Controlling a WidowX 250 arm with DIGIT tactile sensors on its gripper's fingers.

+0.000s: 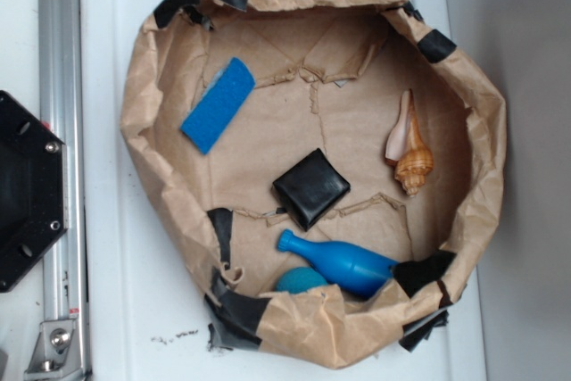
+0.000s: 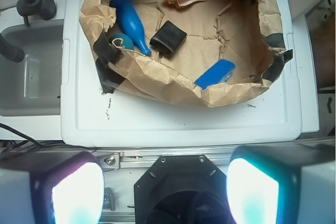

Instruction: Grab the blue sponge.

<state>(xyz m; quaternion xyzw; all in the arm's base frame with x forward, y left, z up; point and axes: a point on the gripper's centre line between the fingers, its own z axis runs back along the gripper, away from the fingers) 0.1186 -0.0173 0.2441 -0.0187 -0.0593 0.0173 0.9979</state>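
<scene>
Our claw (image 2: 165, 192) hangs wide open w/ nothing in it, pads (image 2: 79, 192) glowing at the bottom of the wrist view, well back from the paper bag (image 2: 173, 85) on the white worktop (image 2: 178, 121). Blue sponge (image 1: 219, 105) lies flat inside the bag near its wall, apart from the black square (image 1: 310, 188), blue bottle (image 1: 339, 261), teal ball (image 1: 301, 280) & shell (image 1: 409, 146).
</scene>
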